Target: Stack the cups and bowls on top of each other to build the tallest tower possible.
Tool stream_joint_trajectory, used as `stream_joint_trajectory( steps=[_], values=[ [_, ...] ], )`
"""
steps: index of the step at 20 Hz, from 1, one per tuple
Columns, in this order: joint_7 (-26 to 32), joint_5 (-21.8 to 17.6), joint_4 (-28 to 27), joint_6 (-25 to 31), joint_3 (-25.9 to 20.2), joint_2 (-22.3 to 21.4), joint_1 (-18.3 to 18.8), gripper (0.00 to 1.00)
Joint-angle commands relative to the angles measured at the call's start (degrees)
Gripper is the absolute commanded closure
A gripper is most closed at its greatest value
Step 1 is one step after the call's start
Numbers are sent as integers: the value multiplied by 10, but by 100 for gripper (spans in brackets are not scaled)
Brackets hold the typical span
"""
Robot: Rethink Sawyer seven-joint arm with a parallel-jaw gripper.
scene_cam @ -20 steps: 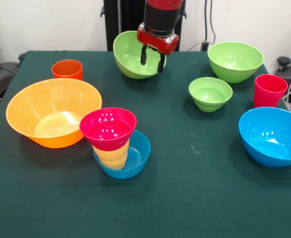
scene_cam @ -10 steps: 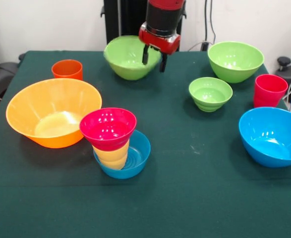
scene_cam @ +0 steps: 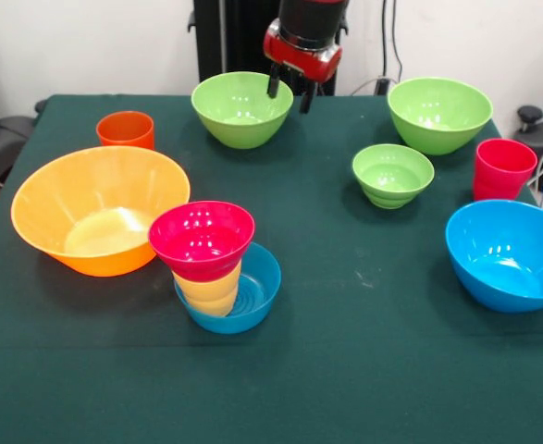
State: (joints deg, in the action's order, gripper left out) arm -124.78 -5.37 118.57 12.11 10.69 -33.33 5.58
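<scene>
Green-clothed desk, objects noted left to right.

Very wide orange bowl at the left, upright. Orange cup just behind it, apart from it.

Near the middle front, the tower: small blue bowl at the bottom, yellow cup standing in it, small red bowl seated on the cup's top, leaning slightly left.

Far side, left of centre: big green bowl upright on the desk. The claw hangs above this bowl's right rim, fingers apart, holding nothing; the tips seem clear of the rim.

Right of centre: small green bowl alone. Behind it, the second big green bowl. Red cup near the right edge, just behind the big blue bowl, which sits at the right edge, partly cut by the frame.

All loose bowls and cups open side up.
</scene>
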Motion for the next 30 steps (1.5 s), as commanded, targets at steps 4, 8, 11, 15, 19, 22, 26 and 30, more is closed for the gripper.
stream_joint_trajectory(
  steps=[4,8,11,15,19,22,26,30],
  values=[
    [-29,-18,-59,38,-6,7,-23,0],
    [-45,-18,-51,-20,-6,24,-25,0],
    [-57,-15,-44,-55,-9,34,-26,0],
    [-60,-13,-42,-70,-4,39,-32,0],
    [-61,-13,-34,-88,0,42,-38,0],
    [-59,-11,-32,-95,-5,43,-33,0],
    [-54,-11,-31,-101,-14,43,-24,0],
    [-52,-9,-29,-96,-16,41,-24,0]
  ],
)
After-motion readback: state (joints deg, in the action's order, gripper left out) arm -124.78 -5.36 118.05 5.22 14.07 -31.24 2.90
